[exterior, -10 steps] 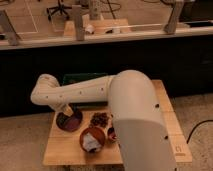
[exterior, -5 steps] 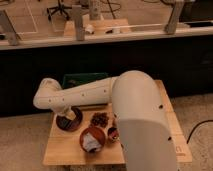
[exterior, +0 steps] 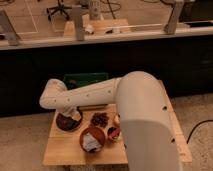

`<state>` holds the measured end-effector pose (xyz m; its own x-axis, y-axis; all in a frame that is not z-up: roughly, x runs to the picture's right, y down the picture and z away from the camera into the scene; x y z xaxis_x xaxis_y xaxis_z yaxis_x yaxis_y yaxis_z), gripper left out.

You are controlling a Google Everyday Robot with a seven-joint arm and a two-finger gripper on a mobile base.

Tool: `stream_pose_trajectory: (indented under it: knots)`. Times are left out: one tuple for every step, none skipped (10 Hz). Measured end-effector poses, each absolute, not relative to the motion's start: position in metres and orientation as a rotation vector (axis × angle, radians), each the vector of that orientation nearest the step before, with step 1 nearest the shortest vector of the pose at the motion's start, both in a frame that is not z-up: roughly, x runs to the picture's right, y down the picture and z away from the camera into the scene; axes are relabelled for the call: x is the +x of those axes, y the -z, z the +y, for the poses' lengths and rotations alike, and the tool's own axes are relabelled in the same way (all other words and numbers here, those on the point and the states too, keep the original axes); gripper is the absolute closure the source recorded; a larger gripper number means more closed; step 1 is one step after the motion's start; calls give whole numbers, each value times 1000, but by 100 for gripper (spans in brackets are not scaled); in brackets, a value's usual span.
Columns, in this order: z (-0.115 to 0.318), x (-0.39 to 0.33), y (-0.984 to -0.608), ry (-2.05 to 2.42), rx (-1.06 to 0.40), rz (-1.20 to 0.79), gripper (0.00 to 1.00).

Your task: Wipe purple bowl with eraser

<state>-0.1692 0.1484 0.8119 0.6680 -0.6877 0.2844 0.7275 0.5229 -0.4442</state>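
While claw (exterior: 71,114) hangs low, purple bowl (exterior: 66,121) directly beneath

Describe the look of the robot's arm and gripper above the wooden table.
The arm is a thick, smooth, cream-white tube with rounded segments and a bulbous elbow, dotted with a few small dark holes. No cables or markings show. Its nearest segment widens into a large rounded shell. The gripper, over the purple bowl, appears as a small pale piece below the wrist.
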Motion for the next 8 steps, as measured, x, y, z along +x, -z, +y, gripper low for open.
stream_pose_trajectory:
  knots:
    - [146, -165, -816, 837, -572, -69, 68]
    - [143, -162, -821, 826, -574, -64, 68]
    - [140, -161, -824, 822, -576, -62, 68]
    - [135, -160, -828, 817, -577, -61, 68]
    - [130, -164, -833, 818, -576, -61, 68]
    - [127, -169, -835, 822, -573, -64, 68]
    - [124, -174, -836, 827, -570, -66, 68]
    - [123, -179, -837, 832, -567, -69, 68]
